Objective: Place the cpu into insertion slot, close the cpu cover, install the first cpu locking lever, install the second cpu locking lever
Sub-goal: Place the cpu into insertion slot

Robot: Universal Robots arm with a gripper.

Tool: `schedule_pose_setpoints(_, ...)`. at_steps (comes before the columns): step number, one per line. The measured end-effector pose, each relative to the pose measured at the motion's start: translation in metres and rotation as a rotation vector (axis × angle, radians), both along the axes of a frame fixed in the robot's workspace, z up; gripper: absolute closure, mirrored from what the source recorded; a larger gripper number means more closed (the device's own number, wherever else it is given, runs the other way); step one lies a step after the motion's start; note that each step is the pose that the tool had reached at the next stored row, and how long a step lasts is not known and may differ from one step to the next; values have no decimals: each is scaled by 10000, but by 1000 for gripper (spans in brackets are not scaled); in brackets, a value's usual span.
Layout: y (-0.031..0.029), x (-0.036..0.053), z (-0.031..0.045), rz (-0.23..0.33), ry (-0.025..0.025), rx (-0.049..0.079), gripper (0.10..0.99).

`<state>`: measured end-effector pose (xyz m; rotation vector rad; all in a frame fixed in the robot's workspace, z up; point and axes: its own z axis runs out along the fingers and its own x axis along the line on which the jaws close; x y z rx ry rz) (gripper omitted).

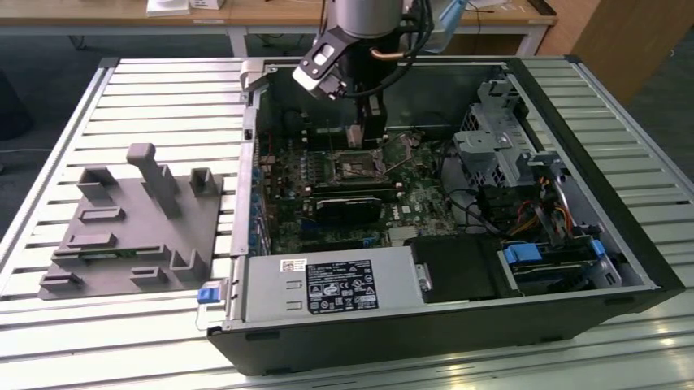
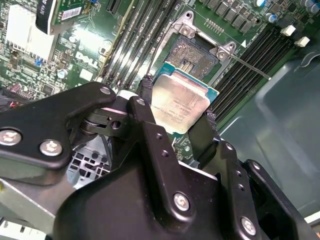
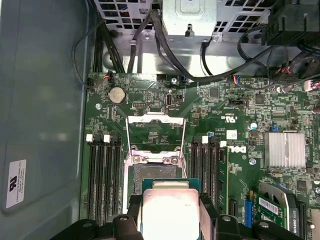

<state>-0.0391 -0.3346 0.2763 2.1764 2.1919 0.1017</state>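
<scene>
Cpu (image 2: 180,107) held over an opened computer, with the parts listed from largest to smallest.

Desk (image 1: 152,81): slatted metal, carrying the case (image 1: 434,341) and a grey fixture (image 1: 130,227) beside it.

Case: lying on its side with the panel off. The arm (image 1: 363,16) reaches down into it.

Board (image 3: 240,115): green, with black memory slots (image 3: 102,175) flanking the slot on both sides.

Fingers (image 2: 156,137): two black bars pinching the cpu by two opposite edges, so its dull silver top shows between them in both wrist views.

Cover (image 3: 155,118): a thin silver frame swung open. It lies on the far side of the slot from the fingers.

Slot (image 3: 155,172): a square socket with a dark centre, uncovered and unfilled. It lies just beyond the fingertips, in the direction they point.

Cpu: its leading edge overlaps the slot's near edge in the first wrist view, and its sides run roughly parallel to the slot's. The chip is square, so it has no long axis. By this reading it is not yet seated, and its height above the slot cannot be told.
</scene>
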Motion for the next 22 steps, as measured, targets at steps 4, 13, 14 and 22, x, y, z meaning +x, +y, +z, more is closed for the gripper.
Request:
schedule_pose_setpoints(4, 21, 0, -28, 45, -1, 2, 549)
schedule_pose_setpoints(13, 45, 0, -103, 125, -1, 0, 549)
schedule_pose_setpoints(14, 46, 0, -115, 128, 0, 0, 549)
schedule_pose_setpoints(22, 48, 0, -239, 130, -71, -3, 549)
